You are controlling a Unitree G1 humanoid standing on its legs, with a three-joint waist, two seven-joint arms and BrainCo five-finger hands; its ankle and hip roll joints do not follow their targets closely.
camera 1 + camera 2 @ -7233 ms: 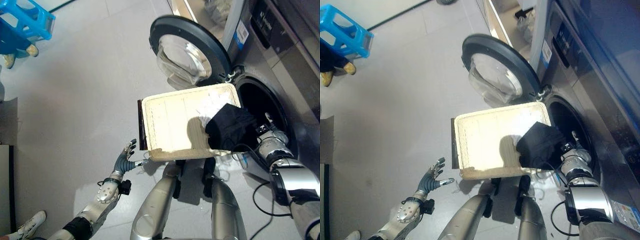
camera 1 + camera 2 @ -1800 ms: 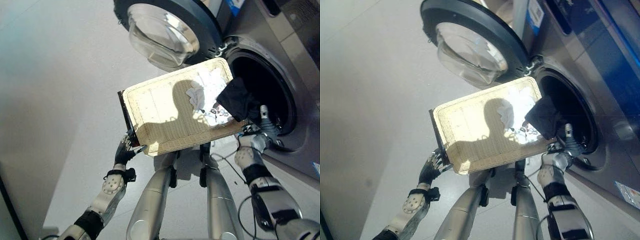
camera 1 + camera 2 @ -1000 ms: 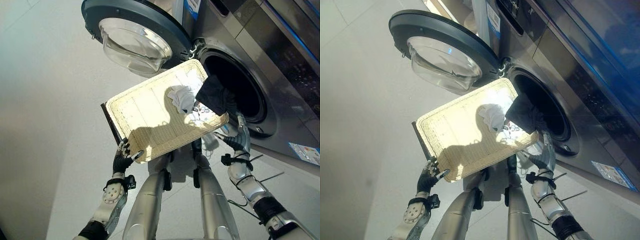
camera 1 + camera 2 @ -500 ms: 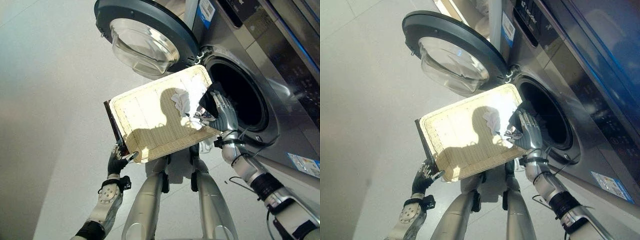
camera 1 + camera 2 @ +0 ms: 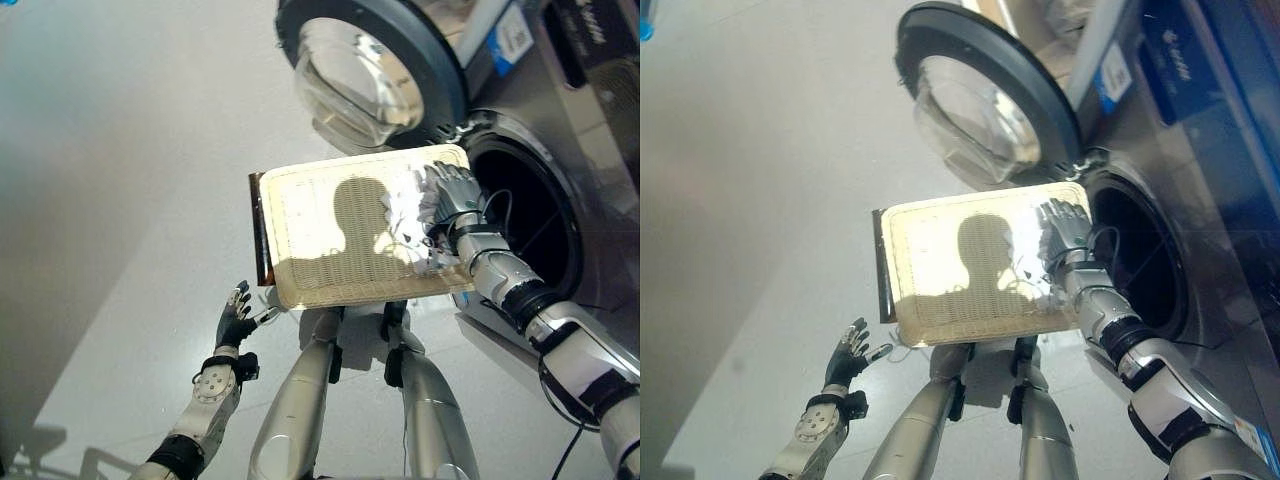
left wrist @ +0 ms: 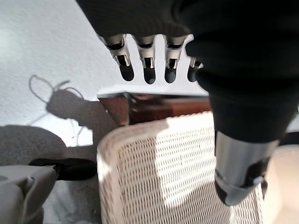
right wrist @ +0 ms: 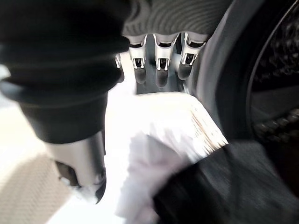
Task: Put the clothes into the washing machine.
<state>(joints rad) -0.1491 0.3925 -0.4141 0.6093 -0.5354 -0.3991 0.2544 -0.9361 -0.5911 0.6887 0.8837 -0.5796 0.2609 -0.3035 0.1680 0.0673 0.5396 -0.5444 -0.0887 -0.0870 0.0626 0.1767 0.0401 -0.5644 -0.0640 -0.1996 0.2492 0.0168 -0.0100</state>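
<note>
The left hand (image 5: 236, 318) is held spread and empty, just off the wicker basket (image 5: 330, 250). Farther on, white clothes (image 5: 405, 222) lie soft and light at the basket's drum-side end under the right hand (image 5: 450, 195), fingers straight; a bunched fold should be pinched. Beyond gapes the washing machine drum (image 5: 525, 225).

The wicker basket (image 5: 330, 240) sits against the open drum mouth (image 5: 525, 225), crowding it.

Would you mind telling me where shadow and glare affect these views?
Left eye view: a head-shaped shadow falls across the wicker basket. Right wrist view: the white cloth is washed out by glare. Left wrist view: the basket's weave is half in shade.
</note>
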